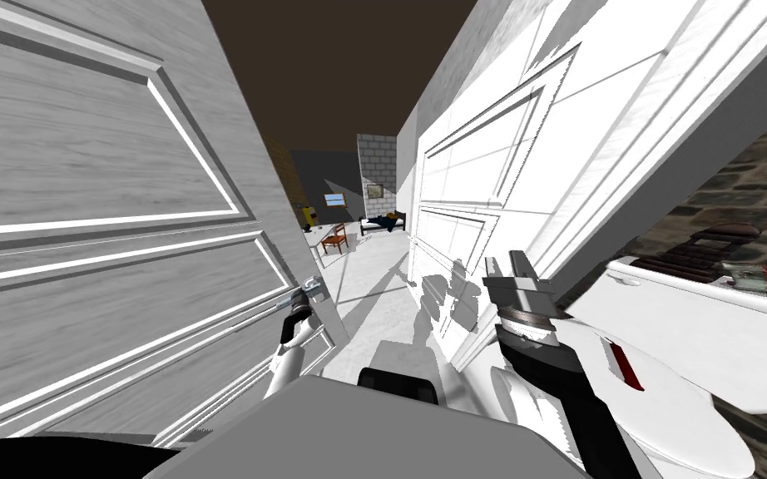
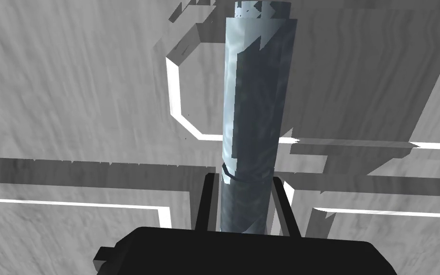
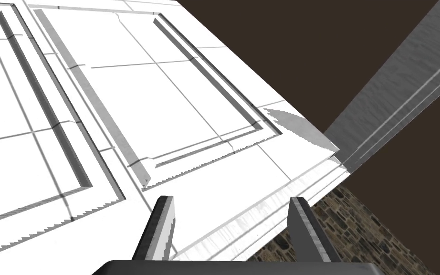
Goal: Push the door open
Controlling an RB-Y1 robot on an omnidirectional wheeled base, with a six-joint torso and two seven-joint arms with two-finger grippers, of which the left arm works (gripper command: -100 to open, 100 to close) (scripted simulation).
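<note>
**Door ajar; left gripper clamped on lever handle**

The grey panelled door (image 1: 107, 166) stands partly swung, and its bluish metal lever handle (image 2: 252, 95) sits at the free edge. The left gripper (image 2: 243, 179) is pinched on this handle. One dark finger presses each side of the round shaft, below the octagonal rose (image 2: 176, 95) behind it.

The right gripper (image 3: 232, 199) is across the gap from the handle. Its fingers are spread and hold nothing, and they face a white panelled surface (image 3: 119, 95). Past the handle, through the gap, a chair (image 1: 334, 239) and a bed (image 1: 382, 223) stand well apart from it.

Assessment: the door is a rigid, probably heavy leaf that will move only along its hinge arc. The handle looks smooth and round, so the pinch may slip along or around it under load. Force is best applied at the handle or on the stile just beside it, where leverage is greatest. The push should follow the arc rather than run straight.
</note>
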